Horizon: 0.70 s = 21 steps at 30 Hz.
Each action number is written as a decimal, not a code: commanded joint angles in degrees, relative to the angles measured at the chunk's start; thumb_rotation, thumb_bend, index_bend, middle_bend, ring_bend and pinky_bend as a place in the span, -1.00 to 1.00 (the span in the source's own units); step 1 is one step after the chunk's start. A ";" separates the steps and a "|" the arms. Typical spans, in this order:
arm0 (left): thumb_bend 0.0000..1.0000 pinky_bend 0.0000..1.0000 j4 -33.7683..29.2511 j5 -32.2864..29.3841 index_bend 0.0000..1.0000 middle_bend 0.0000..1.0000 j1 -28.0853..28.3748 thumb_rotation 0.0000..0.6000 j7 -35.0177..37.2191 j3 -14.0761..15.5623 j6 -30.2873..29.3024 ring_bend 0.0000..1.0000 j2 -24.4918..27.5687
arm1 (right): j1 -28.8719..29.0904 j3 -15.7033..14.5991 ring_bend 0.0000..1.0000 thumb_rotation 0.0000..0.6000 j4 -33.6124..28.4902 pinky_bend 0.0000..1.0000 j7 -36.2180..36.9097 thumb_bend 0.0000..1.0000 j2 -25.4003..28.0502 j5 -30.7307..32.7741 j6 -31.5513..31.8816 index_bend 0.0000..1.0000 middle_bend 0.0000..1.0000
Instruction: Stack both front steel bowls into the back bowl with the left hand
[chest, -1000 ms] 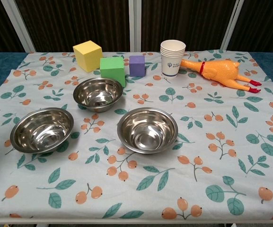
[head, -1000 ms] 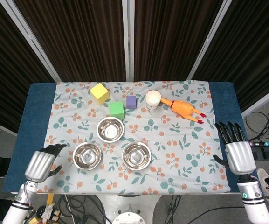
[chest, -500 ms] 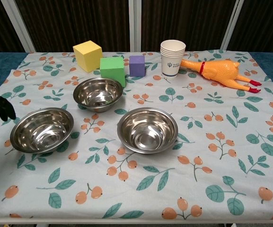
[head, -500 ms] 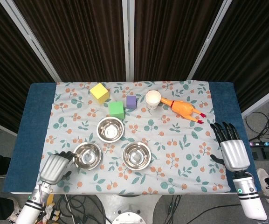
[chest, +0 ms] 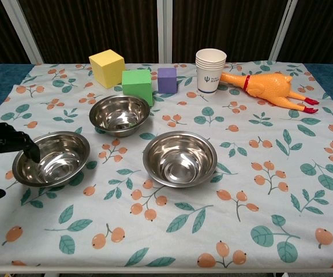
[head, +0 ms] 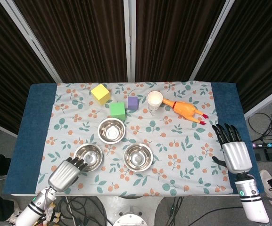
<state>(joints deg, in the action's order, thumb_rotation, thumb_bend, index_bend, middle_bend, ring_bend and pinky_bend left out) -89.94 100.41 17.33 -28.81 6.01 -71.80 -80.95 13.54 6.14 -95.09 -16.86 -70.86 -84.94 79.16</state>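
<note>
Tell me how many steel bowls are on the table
3: back bowl near the green block, front-left bowl at the left hand, front-right bowl. None seem hidden.

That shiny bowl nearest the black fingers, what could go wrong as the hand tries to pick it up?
The left hand has its fingers over the near rim of the front left bowl, thumb low beside it. Smooth steel could slip from the grip, or the bowl could tip or skid on the loose floral cloth. While lifting it, the hand could knock the back bowl's rim, perhaps pushing it toward the green block close behind.
</note>
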 commanded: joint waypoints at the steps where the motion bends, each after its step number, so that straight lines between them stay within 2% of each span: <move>1: -0.48 0.08 2.76 0.35 -0.18 -0.10 1.47 1.00 -1.92 -0.42 2.03 -0.23 -1.38 | 0.02 0.07 -0.98 1.00 -0.02 -0.83 0.00 -1.00 0.13 0.22 0.00 -0.96 -0.81; 10: -0.48 0.07 5.33 -3.15 -0.18 -0.09 2.54 1.00 -5.82 -2.39 4.84 -0.23 -4.26 | 0.31 0.12 -0.98 1.00 1.21 -0.82 0.89 -1.00 -0.05 1.47 -0.98 -0.96 -0.81; 16: -0.48 0.05 5.21 -5.19 -0.14 -0.04 2.66 1.00 -8.47 -2.37 6.33 -0.23 -4.71 | 0.56 0.06 -0.99 1.00 2.08 -0.82 2.16 -1.00 -0.14 1.64 -1.43 -0.96 -0.82; 21: -0.47 0.05 8.40 -3.45 -0.07 0.00 3.03 1.00 -9.35 -1.88 5.25 -0.23 -5.94 | 0.70 0.03 -1.00 1.00 2.58 -0.82 2.85 -1.00 -0.09 1.80 -1.68 -0.95 -0.81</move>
<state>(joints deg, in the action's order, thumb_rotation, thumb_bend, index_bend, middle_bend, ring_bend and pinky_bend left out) -82.90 96.06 20.11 -37.91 3.89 -66.08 -86.32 14.23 6.17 -92.51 -14.02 -70.95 -83.14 77.49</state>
